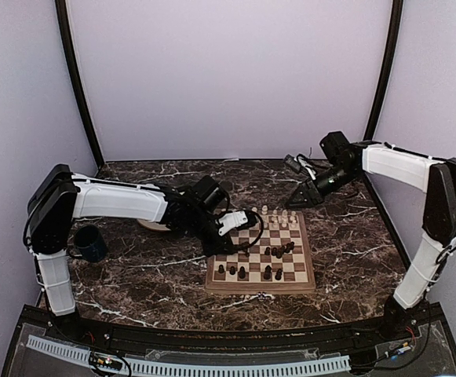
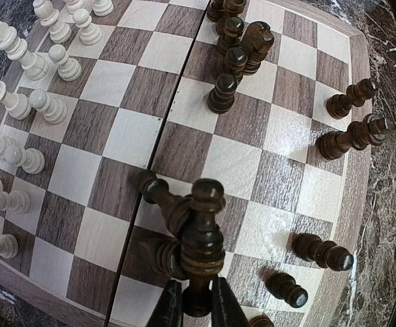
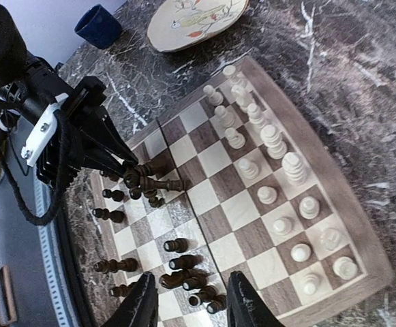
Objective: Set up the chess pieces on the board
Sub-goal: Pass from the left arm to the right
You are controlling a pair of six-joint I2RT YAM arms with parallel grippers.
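**Bench**: dark marbled top, carrying all entries below.

**Board**: lying about mid-bench, slightly toward the right edge.

**Dark chess pieces, near ranks**: standing scattered rather than in a row. A tighter knot of dark pieces is crowding together nearer the board's middle.

**Left gripper**: reaching in from the bench's left edge over the left side of the board and clenching one dark piece by its end. Toppled dark pieces are lying directly beneath it, heaped against one another.
- Hazard: lowering here is likely putting the held piece onto the heap, so it would be tipping on release.
- Hazard: the fingers may be nudging the heap and rolling pieces across neighbouring squares.
- Hazard: with the grip near one end, the piece may be pivoting and landing tilted.

**Cream pieces**: standing along the far ranks, largely in order. Anything rolling from the heap is threatening them.

**Right gripper**: hanging beyond the board's far right corner, fingers spread and carrying nothing.
- Hazard: reaching in now risks crossing the left arm.

**Mug** and **plate**: sitting toward the left edge, well apart from the board and posing little risk.
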